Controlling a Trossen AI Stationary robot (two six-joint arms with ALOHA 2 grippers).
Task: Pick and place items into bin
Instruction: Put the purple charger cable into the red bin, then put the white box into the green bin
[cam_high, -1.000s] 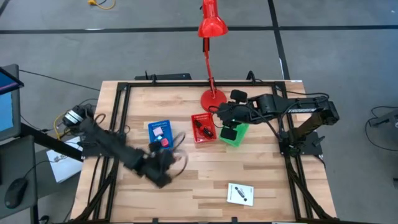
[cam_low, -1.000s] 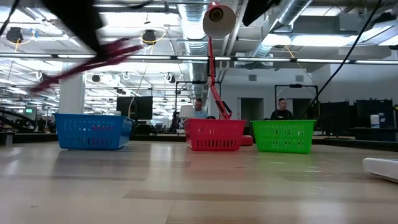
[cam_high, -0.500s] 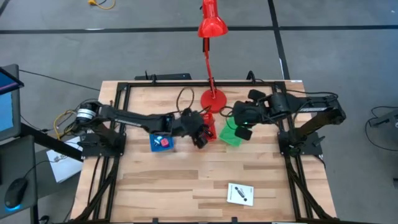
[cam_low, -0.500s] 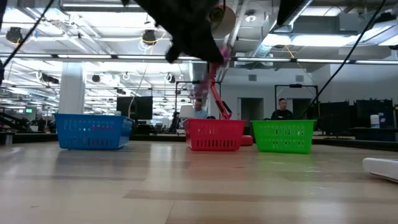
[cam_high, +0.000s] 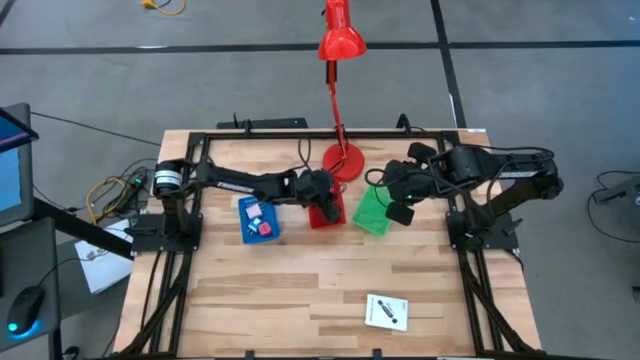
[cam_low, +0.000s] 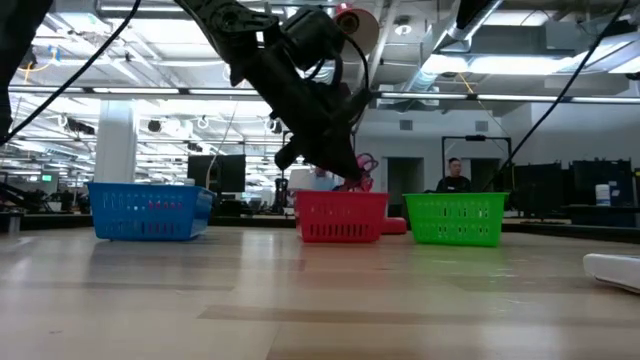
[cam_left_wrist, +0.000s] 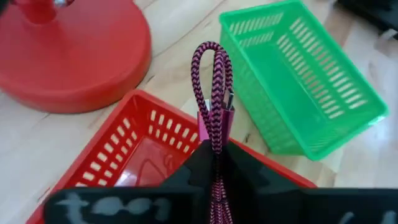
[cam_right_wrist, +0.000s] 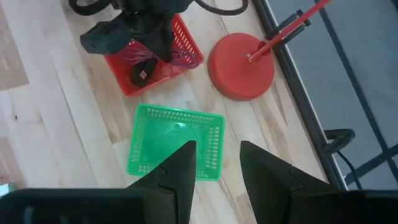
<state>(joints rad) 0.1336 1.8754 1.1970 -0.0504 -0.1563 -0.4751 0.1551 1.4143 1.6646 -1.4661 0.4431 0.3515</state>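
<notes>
My left gripper (cam_high: 324, 197) is over the red bin (cam_high: 330, 214), shut on the maroon cord (cam_left_wrist: 211, 68). In the low view it slants down just above that bin's rim (cam_low: 340, 197). My right gripper (cam_right_wrist: 214, 168) is open and hovers above the green bin (cam_right_wrist: 174, 149), touching nothing. A black-and-red stick tool (cam_right_wrist: 142, 73) lies in the red bin. The blue bin (cam_high: 258, 218) holds a red piece and a pale piece. A white card (cam_high: 386, 311) lies flat near the table's near edge. My left gripper pinches the maroon cord between its two fingers, across a bundle of doubled strands (cam_left_wrist: 213, 134). A loop and a metal plug end (cam_left_wrist: 226, 115) stick out beyond the fingertips. The fingers slant down from the table's left. The loop is lifted, over the red bin's open top.
The three bins stand in a row on the table's far half. The red lamp's round base (cam_high: 343, 160) sits just behind the red bin, and its stem rises beside my left gripper. Bare wood (cam_high: 300, 290) fills the near half. People show in the room behind.
My left arm has swung from the table's near left, across toward the far right, carrying the cord. It has come down over the red bin. My right gripper has drawn back a little toward the table's right, staying above the green bin.
</notes>
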